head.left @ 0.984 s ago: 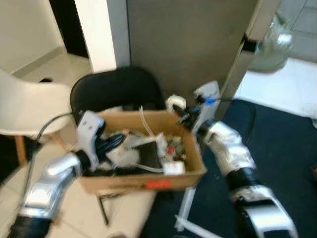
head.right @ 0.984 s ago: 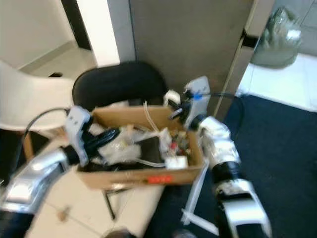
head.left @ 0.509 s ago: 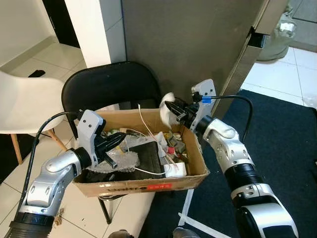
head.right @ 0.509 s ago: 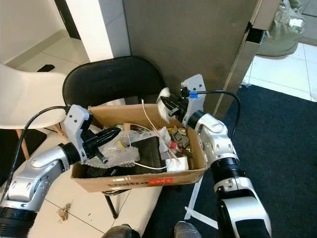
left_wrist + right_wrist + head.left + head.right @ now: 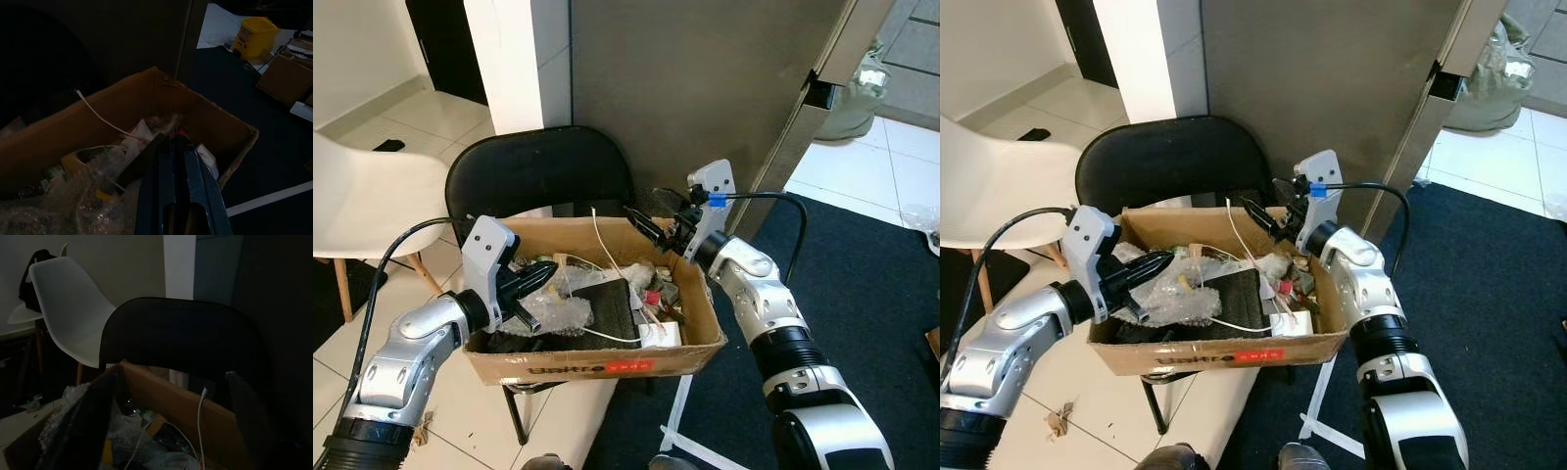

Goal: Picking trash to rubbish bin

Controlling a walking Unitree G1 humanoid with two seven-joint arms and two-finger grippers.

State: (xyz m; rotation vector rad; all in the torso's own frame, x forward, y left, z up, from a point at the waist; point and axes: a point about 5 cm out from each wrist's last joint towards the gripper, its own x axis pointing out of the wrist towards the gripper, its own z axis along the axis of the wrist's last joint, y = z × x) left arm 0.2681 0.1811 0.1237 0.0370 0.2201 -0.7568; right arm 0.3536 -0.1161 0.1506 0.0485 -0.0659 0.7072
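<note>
White chair (image 5: pixel 362 211) seen far left. Left gripper (image 5: pixel 540 277) fingers pressed together, tips over bubble wrap (image 5: pixel 553 311) inside cardboard box (image 5: pixel 597 367). Box set on black chair (image 5: pixel 540 174). Trash: white cable (image 5: pixel 603 245), dark pad (image 5: pixel 612 308) lying beyond fingertips. Right gripper (image 5: pixel 643 221) fingers spread apart, empty, above box's far rim.

head stereo pair looks forward and down, fairly near, at an open brown cardboard box of trash (image 5: pixel 597 364) on a black chair (image 5: pixel 540 171). both dark wrist views look along their fingers into that same box from opposite ends.
</note>
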